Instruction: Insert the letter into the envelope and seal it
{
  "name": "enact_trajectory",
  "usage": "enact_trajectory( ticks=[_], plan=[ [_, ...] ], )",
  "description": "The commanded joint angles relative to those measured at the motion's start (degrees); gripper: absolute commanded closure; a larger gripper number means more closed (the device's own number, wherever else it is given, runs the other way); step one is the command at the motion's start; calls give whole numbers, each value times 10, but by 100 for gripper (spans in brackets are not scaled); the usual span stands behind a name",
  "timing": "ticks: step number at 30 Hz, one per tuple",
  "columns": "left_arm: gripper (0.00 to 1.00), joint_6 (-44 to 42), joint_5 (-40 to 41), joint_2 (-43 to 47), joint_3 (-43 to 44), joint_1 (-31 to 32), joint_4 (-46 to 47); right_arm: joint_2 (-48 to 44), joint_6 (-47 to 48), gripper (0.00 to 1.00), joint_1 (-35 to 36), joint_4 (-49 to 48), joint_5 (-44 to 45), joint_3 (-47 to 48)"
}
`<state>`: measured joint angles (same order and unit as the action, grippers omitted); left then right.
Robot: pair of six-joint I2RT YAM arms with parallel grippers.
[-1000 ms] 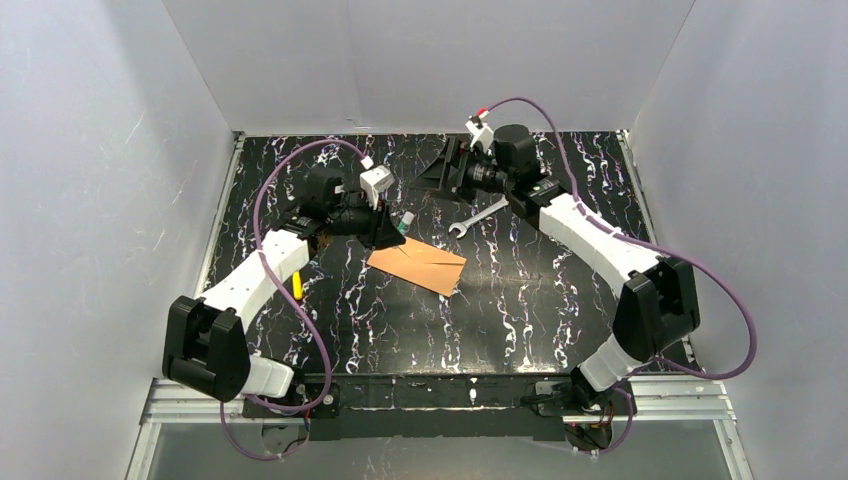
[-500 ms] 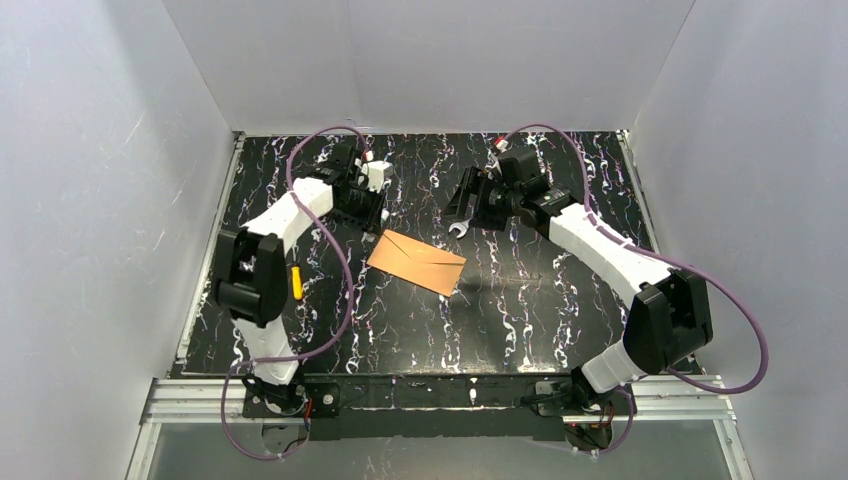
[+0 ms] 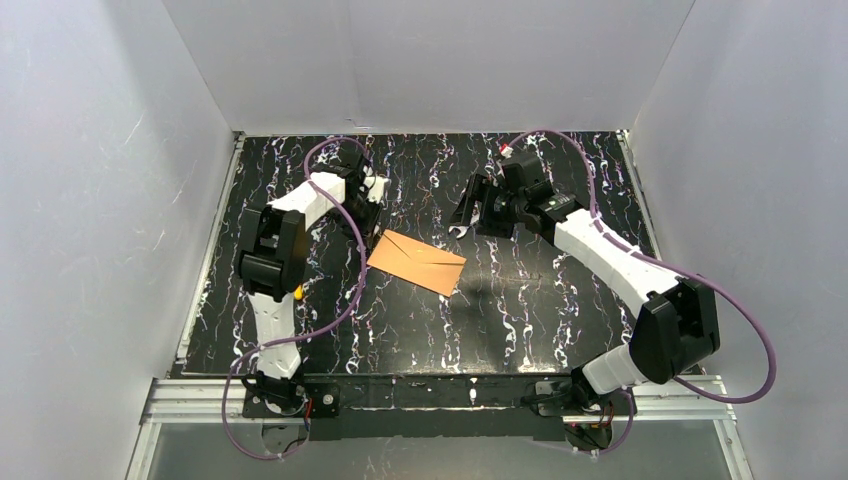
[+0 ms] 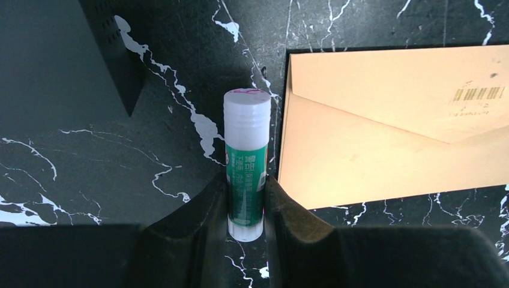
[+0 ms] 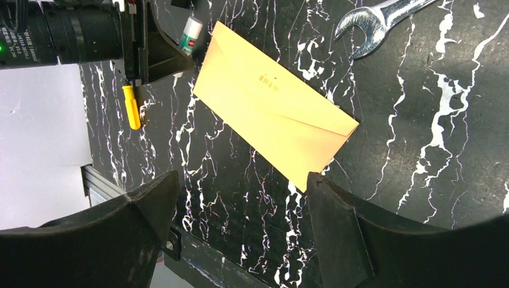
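Now, your left gripper (image 4: 245, 198) pinches a green-labelled glue stick (image 4: 246, 150), white cap pointing away from the wrist, just beside the envelope's short edge. Envelope (image 3: 417, 262) lies flat mid-table (image 3: 520, 310), flap side up, pointed flap folded down. Your right gripper (image 5: 240, 192) hangs above the table with jaws spread wide, nothing between them. Wrench (image 5: 378, 21) rests near the envelope's far side.

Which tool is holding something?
The left tool, closed on the green-and-white glue stick beside the envelope. The right tool is wide open and empty.
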<state>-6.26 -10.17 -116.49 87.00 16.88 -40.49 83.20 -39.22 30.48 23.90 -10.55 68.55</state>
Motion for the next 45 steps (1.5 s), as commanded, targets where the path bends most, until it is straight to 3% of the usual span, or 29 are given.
enact_trajectory(
  ticks=[1,8,14,17,18,19,20,21,25,27,36,41,45],
  plan=[
    [80,10,11,6,22,-1,-17,-23,-10,15,0,-8,11,-10],
    [62,11,-8,13,17,-1,-14,-30,-9,15,-1,-6,10,-11],
    [58,16,-2,30,18,-2,-18,-52,-12,15,-1,-11,5,-22],
    [51,26,-8,73,6,-1,0,-66,-15,11,-1,-6,14,-24],
    [46,30,-12,91,-5,-1,13,-71,-19,10,-1,-1,21,-26],
    [30,38,-14,109,-16,-1,27,-75,-23,8,-1,-1,26,-29],
    [6,43,-16,129,-29,-2,41,-80,-25,7,-1,-5,27,-34],
    [2,50,-17,149,-39,-1,50,-84,-27,5,0,-9,30,-40],
    [2,108,-2,253,-81,-1,79,-105,-29,1,-1,-1,65,-45],
    [2,162,53,311,-89,-2,65,-117,-18,1,-1,17,99,-35],
    [2,211,187,551,-72,-2,-76,-184,126,1,-1,144,501,72],
    [2,209,289,670,-62,-2,-124,-226,156,1,-1,174,643,111],
    [2,217,326,727,-42,-2,-170,-245,172,1,-1,196,689,145]
  ],
)
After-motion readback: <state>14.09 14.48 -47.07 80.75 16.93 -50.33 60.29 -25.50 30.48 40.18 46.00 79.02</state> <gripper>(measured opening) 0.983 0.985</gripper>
